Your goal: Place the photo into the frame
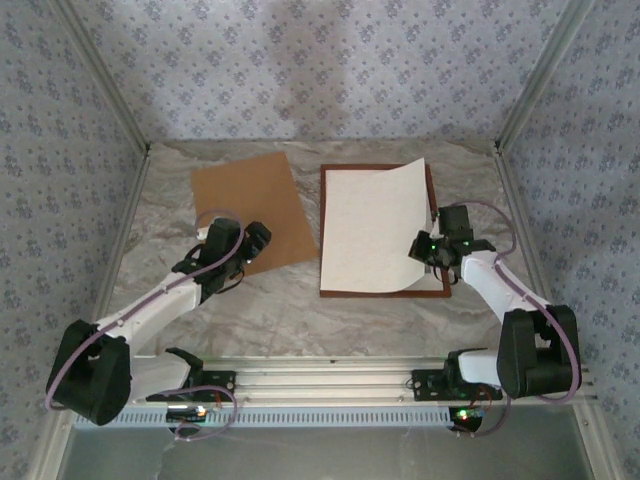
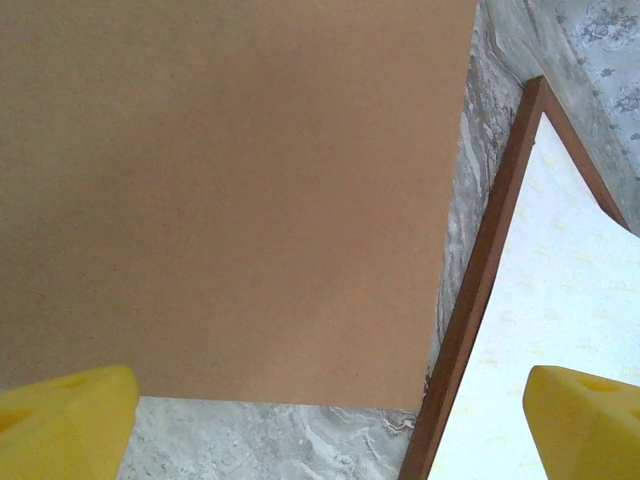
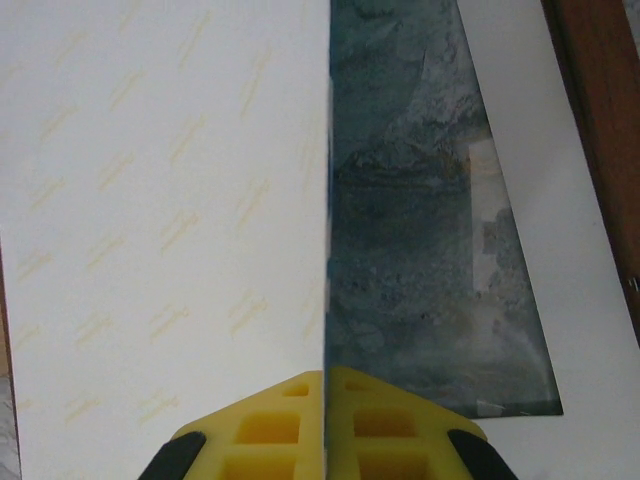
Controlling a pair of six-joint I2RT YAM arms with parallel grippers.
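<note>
Marbled table (image 1: pixel 300 315): frame (image 1: pixel 380 293), brown board (image 1: pixel 250 205).

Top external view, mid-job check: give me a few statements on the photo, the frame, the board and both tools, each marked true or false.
1. The right tool is shut on an edge of the photo. True.
2. The left tool grips the brown backing board. False: it is open above the board's near edge and holds nothing.
3. The photo lies flat in the wooden frame. False: its right side is raised, white back up, above the frame.
4. The backing board lies left of the frame, with a strip of bare table between them. True.
</note>
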